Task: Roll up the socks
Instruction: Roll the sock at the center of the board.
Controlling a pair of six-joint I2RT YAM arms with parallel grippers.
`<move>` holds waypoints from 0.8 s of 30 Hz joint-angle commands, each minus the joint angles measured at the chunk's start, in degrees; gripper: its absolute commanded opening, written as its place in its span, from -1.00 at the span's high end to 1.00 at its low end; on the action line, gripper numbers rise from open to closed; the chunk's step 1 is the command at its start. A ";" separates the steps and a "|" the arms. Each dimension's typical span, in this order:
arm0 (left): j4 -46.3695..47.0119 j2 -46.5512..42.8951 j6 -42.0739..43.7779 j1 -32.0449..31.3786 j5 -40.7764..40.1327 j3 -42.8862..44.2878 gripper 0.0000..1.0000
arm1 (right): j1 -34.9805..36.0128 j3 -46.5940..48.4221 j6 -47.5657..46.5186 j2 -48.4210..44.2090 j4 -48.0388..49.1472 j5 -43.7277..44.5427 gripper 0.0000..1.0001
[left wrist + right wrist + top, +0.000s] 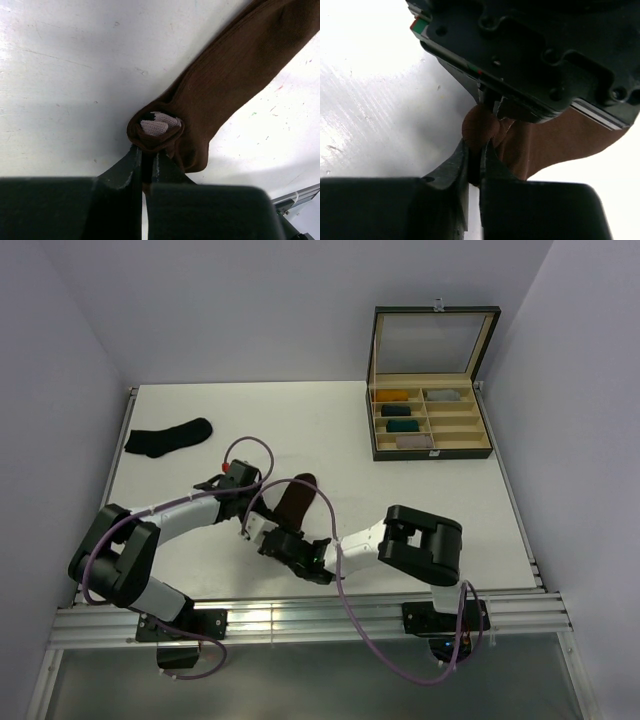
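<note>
fingers of left gripper [148, 156], right gripper [475, 150] both clamped on brown sock [240, 75], rolled end

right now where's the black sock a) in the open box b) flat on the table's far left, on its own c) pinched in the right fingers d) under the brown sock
b: the black sock lies alone at the far left of the table, apart from the brown sock and the box.

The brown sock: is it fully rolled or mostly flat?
Mostly flat: the brown sock has one end curled up; the rest lies stretched out.
</note>
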 commanded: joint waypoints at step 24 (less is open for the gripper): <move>14.35 -19.29 -8.67 5.50 0.82 -15.27 -0.42 | -27.99 11.66 16.31 -0.04 -23.67 -70.18 1.00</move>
